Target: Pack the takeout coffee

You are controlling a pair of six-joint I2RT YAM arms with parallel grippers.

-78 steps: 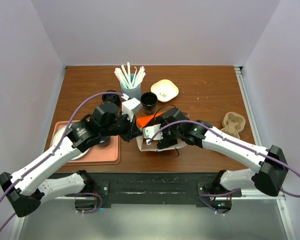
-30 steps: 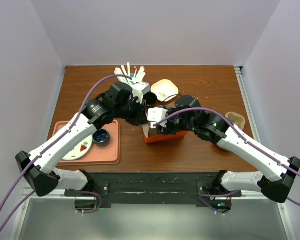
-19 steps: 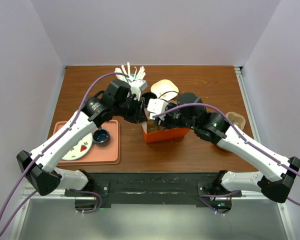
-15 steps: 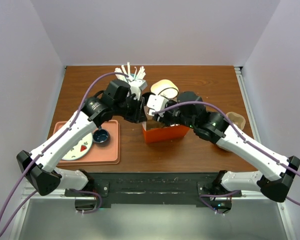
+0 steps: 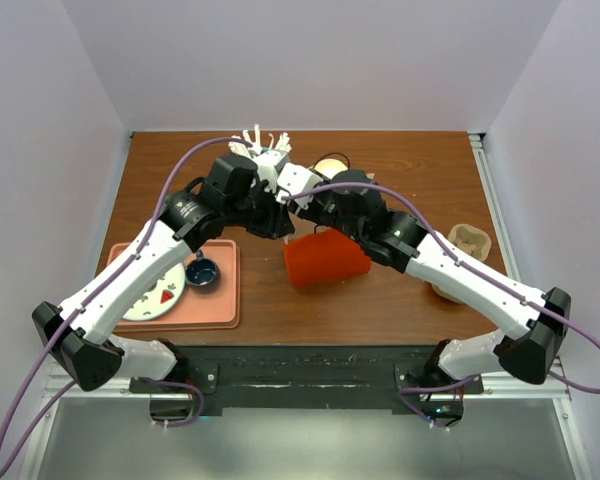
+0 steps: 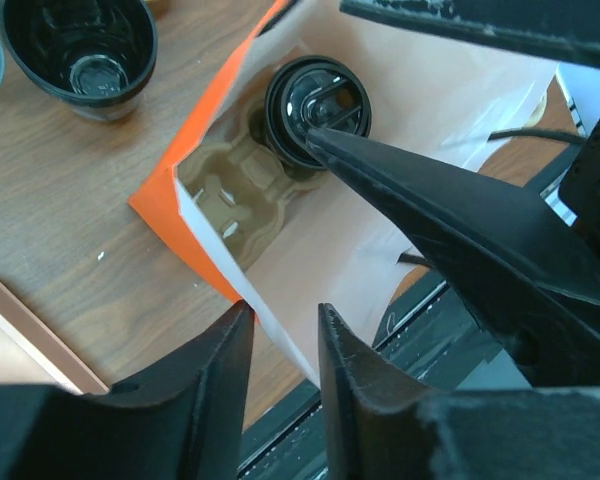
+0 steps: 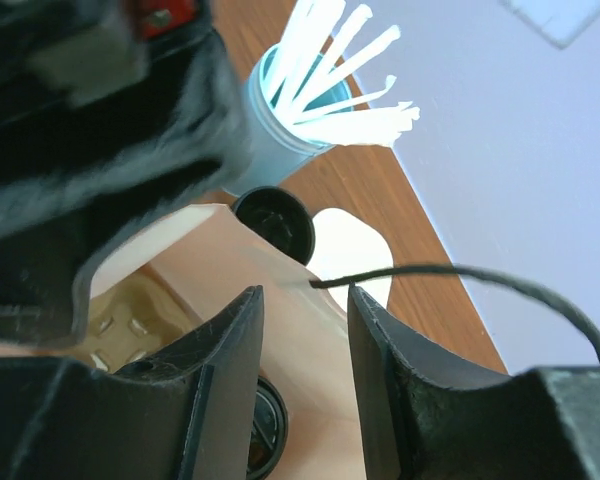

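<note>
Coffee (image 6: 317, 108), black-lidded, sits in the carrier (image 6: 235, 195) at the bottom of the bag (image 5: 325, 262). The bag stood upright a moment ago and still does; both wrists have moved back. Left gripper (image 6: 283, 312) and right gripper (image 7: 303, 292) stand narrowly parted astride bag walls. The right arm (image 6: 460, 240) overlaps the lid. Empty cup (image 6: 78, 45) and straws (image 7: 325, 75) stand beside the bag.

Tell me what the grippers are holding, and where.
Nothing is pinched: left gripper and right gripper stand open astride the top edge of the orange bag.

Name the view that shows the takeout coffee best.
Left wrist: it looks straight down on the takeout coffee, lidded, inside the orange bag. Right wrist shows only its lid edge; the top view shows none of it.
</note>
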